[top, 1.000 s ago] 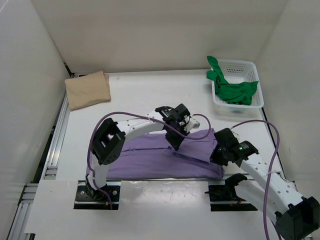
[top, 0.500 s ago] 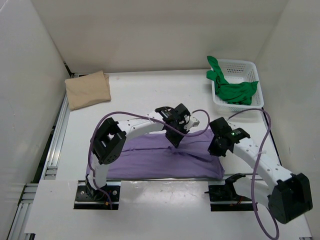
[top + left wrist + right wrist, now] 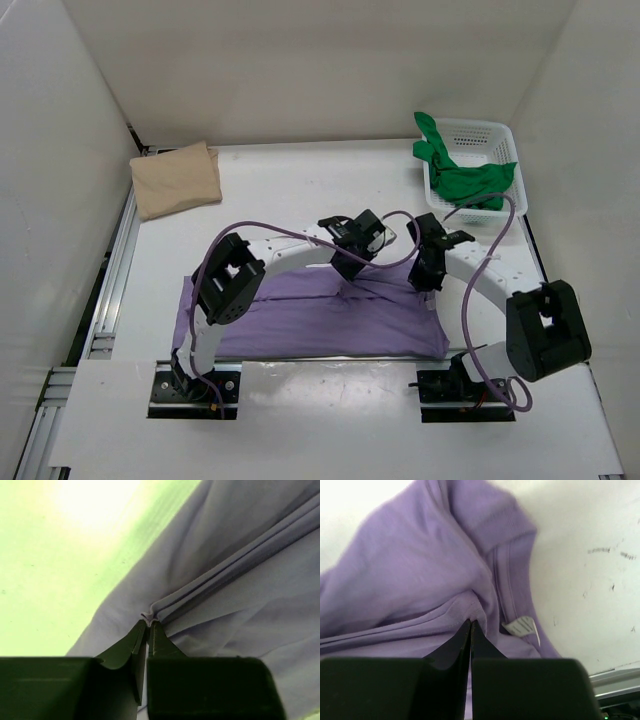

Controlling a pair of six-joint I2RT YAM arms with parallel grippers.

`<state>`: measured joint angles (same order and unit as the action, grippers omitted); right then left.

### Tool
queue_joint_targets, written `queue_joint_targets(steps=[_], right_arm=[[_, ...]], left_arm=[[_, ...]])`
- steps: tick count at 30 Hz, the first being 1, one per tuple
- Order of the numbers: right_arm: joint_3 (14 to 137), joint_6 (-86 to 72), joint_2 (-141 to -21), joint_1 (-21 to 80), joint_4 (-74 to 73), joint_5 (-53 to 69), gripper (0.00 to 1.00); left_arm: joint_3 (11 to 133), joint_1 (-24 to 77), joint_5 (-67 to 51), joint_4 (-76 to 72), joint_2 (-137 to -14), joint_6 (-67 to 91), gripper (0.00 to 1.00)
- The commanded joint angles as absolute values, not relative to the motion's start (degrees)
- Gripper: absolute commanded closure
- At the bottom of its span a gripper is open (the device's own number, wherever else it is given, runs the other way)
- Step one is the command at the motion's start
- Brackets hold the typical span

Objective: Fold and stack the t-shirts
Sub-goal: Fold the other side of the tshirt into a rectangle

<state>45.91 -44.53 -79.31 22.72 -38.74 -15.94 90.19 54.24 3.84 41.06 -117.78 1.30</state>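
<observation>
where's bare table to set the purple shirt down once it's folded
Bare table runs along the back, between the folded tan shirt and the white basket holding the green shirt. The near half is crowded: purple shirt, pinched by the left gripper and right gripper.

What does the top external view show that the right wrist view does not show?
Only the top view: the folded tan t-shirt at the far left, and the green t-shirt in the white basket. Both: a white label at the collar of the purple t-shirt, and that t-shirt, pinched by the shut right gripper.
</observation>
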Motion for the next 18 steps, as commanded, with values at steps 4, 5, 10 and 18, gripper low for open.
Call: queue_joint_targets(steps=[4,5,10,18], right_arm=[[51.23,-44.21,-80.07,20.75,-39.73,-24.79,1.00],[51.24,-44.21,-80.68,20.74,-39.73,-24.79,1.00],[52.91,-43.07,-85.94,20.74,-39.20,-24.79,1.00],[57.48,-43.07,-89.73,19.69,-39.81,-26.80,1.00]], left_arm=[[91.85,53.61,11.60,43.95,-117.69,0.00,0.81],[91.85,53.61,11.60,43.95,-118.21,0.00,0.81],[92.37,53.61,12.66,43.95,-118.73,0.00,0.80],[91.85,53.61,13.18,43.95,-118.74,0.00,0.77]])
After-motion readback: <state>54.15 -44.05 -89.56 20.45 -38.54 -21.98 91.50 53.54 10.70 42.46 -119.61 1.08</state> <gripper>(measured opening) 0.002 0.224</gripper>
